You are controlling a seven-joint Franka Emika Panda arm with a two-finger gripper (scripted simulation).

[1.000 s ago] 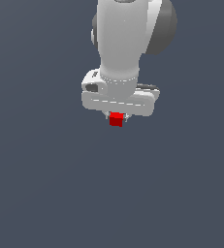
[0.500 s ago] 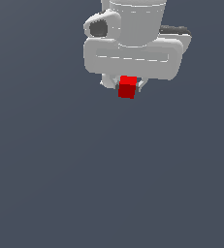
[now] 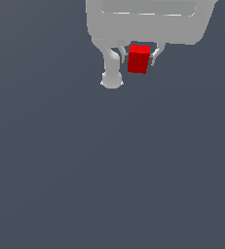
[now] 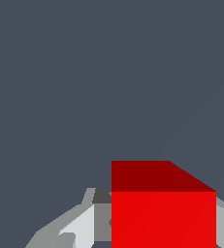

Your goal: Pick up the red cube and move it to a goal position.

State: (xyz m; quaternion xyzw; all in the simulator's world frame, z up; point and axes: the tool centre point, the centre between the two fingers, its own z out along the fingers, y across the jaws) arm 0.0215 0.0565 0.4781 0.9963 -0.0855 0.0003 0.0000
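The red cube (image 3: 139, 59) hangs between the two fingers of my white gripper (image 3: 139, 59) near the top of the exterior view, well above the grey floor. The gripper is shut on the cube, with a finger (image 3: 156, 54) pressed on each side. The gripper's wide white body (image 3: 148, 22) fills the top of that view and is cut by the frame edge. In the wrist view the red cube (image 4: 163, 208) is large and close, clamped between the grey fingers (image 4: 102, 220), with only plain grey floor beyond.
A white rounded part of the arm (image 3: 112, 73) hangs beside the cube on the exterior view's left. Plain dark grey floor (image 3: 109, 170) fills all else. No goal marker shows.
The gripper with the red cube has risen toward the camera and shifted to the exterior view's right; it now looks much larger and sits higher in the frame.
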